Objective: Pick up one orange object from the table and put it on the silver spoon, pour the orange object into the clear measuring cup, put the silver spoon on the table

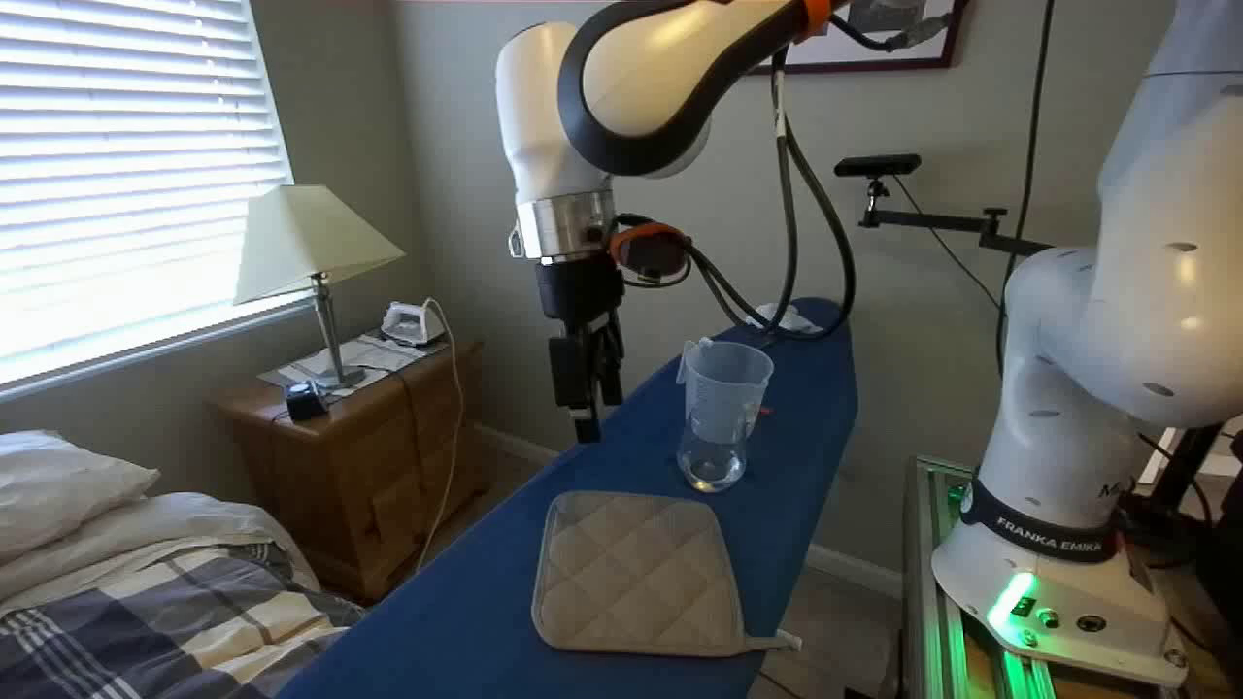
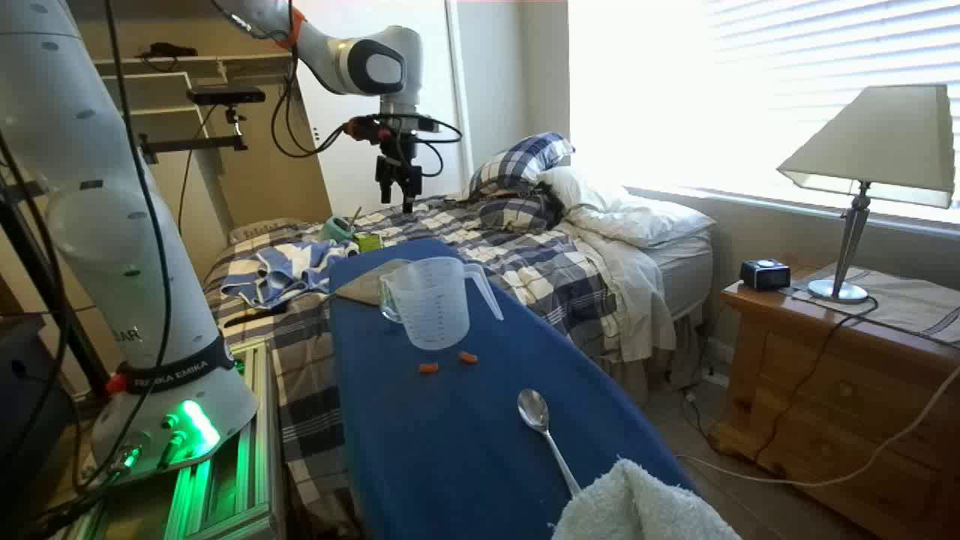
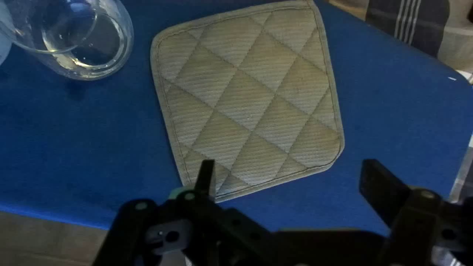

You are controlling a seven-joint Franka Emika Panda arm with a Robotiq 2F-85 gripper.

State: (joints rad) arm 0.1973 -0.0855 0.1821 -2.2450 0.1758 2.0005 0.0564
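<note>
In wrist view, gripper (image 3: 288,173) jaws spread wide, only air held, quilted pad (image 3: 251,98) seen at 11 o'clock, glass (image 3: 92,55) at 10

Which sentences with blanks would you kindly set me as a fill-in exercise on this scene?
In an exterior view, ____ orange objects lie on the table.
The table's colour is ____.
Of the clear measuring cup and the silver spoon, the ____ lies nearer the pale towel.
Holding nothing, the gripper stands wide ____.

Missing words: two; blue; silver spoon; open.
</note>
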